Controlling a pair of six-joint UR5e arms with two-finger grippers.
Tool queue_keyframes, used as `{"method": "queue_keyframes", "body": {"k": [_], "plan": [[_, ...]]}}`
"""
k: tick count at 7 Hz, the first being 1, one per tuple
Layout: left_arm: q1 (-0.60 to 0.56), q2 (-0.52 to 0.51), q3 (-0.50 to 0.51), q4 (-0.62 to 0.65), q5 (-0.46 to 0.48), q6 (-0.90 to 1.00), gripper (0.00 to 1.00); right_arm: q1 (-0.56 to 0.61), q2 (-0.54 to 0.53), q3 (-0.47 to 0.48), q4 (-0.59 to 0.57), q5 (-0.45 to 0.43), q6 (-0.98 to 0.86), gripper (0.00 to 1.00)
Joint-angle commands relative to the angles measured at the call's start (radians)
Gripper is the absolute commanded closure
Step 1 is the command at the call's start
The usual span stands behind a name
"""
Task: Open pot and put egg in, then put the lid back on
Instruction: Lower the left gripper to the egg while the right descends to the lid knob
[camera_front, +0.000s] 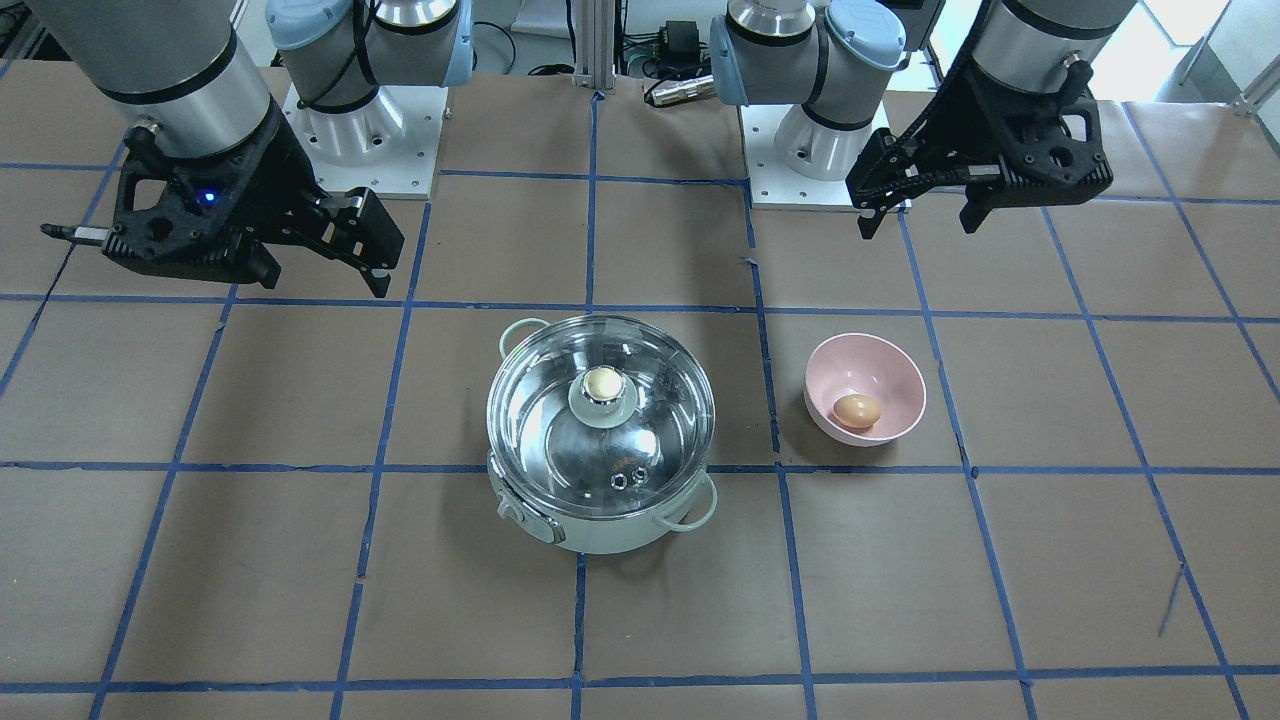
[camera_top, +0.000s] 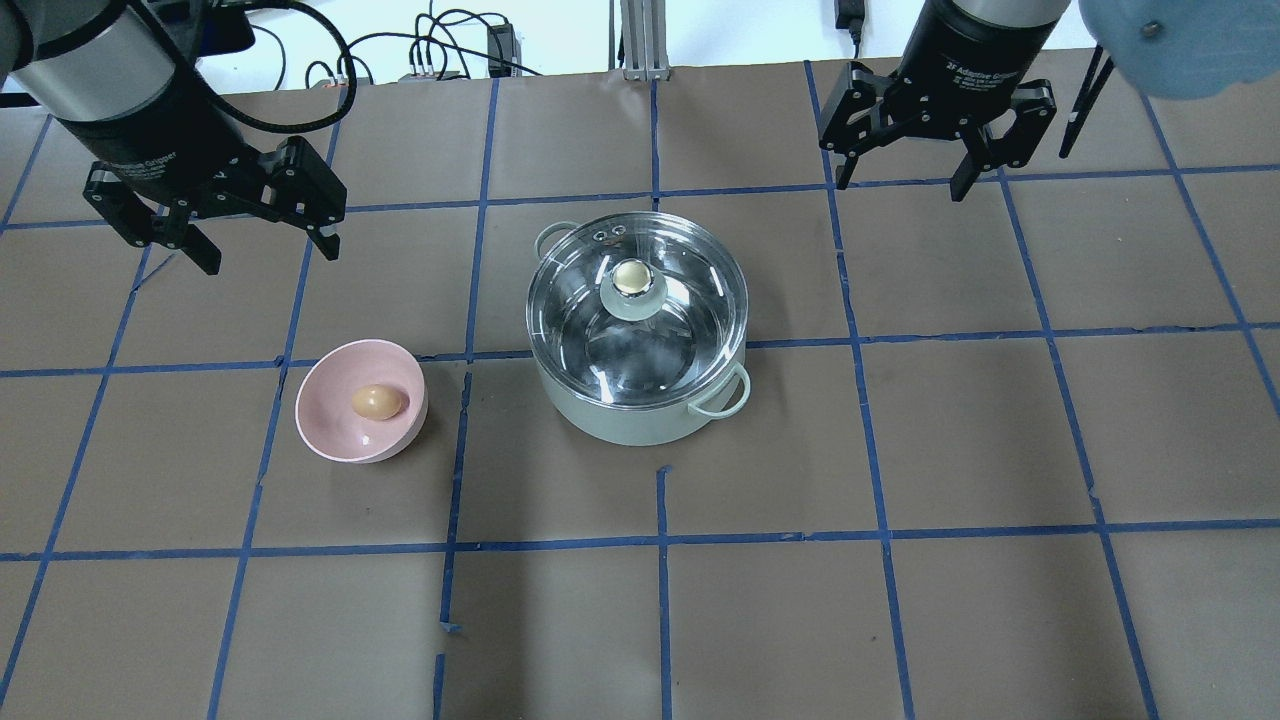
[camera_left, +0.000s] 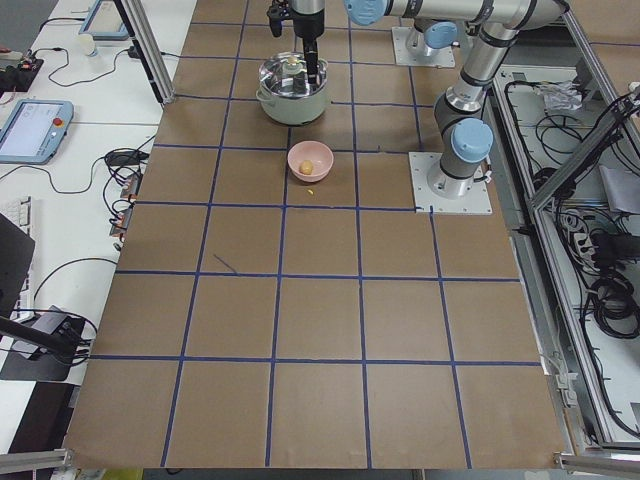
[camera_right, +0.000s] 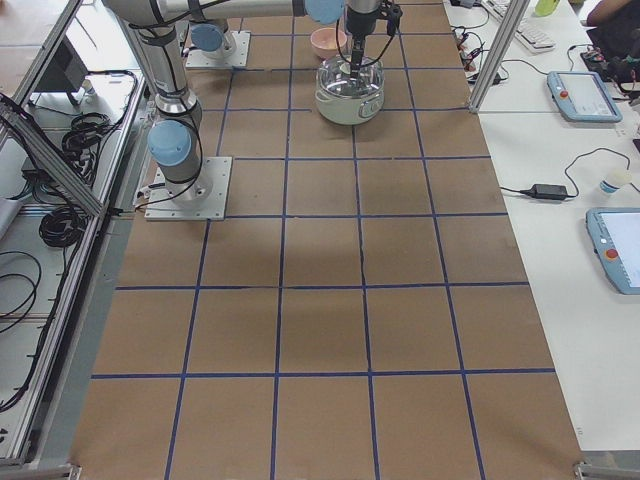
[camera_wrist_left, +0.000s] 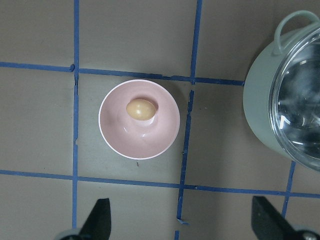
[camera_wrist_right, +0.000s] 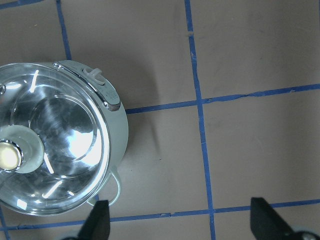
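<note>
The mint-green pot (camera_top: 640, 425) stands mid-table with the glass lid (camera_top: 660, 335) seated on it, knob (camera_top: 631, 280) up; both also show in the front view, pot (camera_front: 590, 535) and lid (camera_front: 560, 420). The egg (camera_top: 377, 401) lies in a pink bowl (camera_top: 335, 430) to the pot's left, seen too in the left wrist view (camera_wrist_left: 140, 108). My left gripper (camera_top: 270, 255) hangs open and empty above the table behind the bowl. My right gripper (camera_top: 900, 187) hangs open and empty behind and right of the pot. The right wrist view shows the lid (camera_wrist_right: 55, 145) at its left edge.
Brown table paper with a blue tape grid. Both arm bases stand at the table's robot side (camera_front: 365, 140). Cables and a metal post (camera_top: 640, 40) lie beyond the far edge. Desks with tablets flank the table in the side views.
</note>
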Motion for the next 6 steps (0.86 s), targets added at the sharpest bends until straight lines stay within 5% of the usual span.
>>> {"method": "queue_keyframes", "body": {"k": [1, 3, 6], "plan": [[-0.002, 0.012, -0.006, 0.001, 0.001, 0.003, 0.00, -0.001, 0.000, 0.001, -0.002, -0.001, -0.003, 0.00], [0.026, -0.003, -0.051, -0.002, 0.004, 0.071, 0.00, -0.001, 0.002, 0.003, -0.003, -0.033, -0.001, 0.00], [0.072, -0.092, -0.226, 0.324, 0.001, 0.135, 0.00, 0.063, 0.009, 0.018, -0.044, -0.045, 0.081, 0.01]]}}
